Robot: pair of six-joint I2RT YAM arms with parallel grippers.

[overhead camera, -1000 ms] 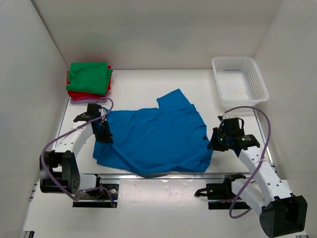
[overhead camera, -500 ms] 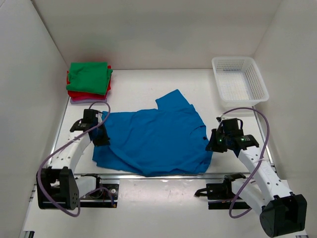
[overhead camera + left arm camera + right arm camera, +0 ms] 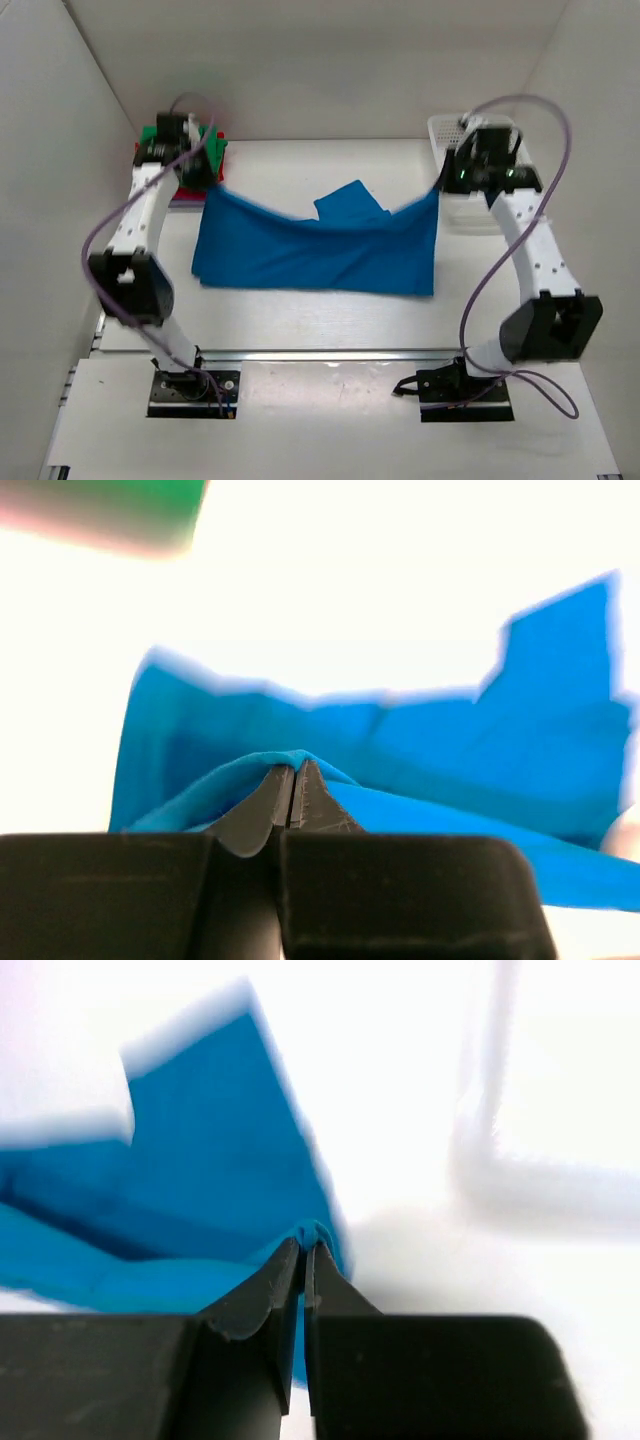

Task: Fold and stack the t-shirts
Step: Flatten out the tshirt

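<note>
We have the blue t-shirt (image 3: 320, 262) caught by two corners and spread wide between our arms. Our left gripper (image 3: 203, 178) is clamped on one upper corner. In the left wrist view its fingertips (image 3: 265, 802) meet with almost no gap, and a small ridge of blue cloth is bunched over them. Our right gripper (image 3: 443, 183) is likewise pinched on the opposite upper corner, and in the right wrist view a fold of the cloth is nipped between its fingertips (image 3: 268, 1292).

From each gripper the top edge of the shirt runs inward toward the other and sags in the middle. One sleeve (image 3: 350, 200) sticks up above that sag, roughly midway between the two grippers. Below both grippers the body of the shirt falls away toward the arm bases, and its lower hem runs across the table (image 3: 300, 335). We cannot tell how much of the cloth rests on the surface.

The stack of folded t-shirts (image 3: 215, 148) lies just behind and outboard of our left gripper, mostly hidden by that arm. We can see green on top with red under it, and a pale pink-lavender edge at the bottom. In the left wrist view the stack is only a green blur ahead of the fingers and to their left.

The white mesh basket (image 3: 444, 126) stands right behind our right gripper, partly covered by the wrist. In the right wrist view it is a blurred white frame to the right of the fingers.
</note>
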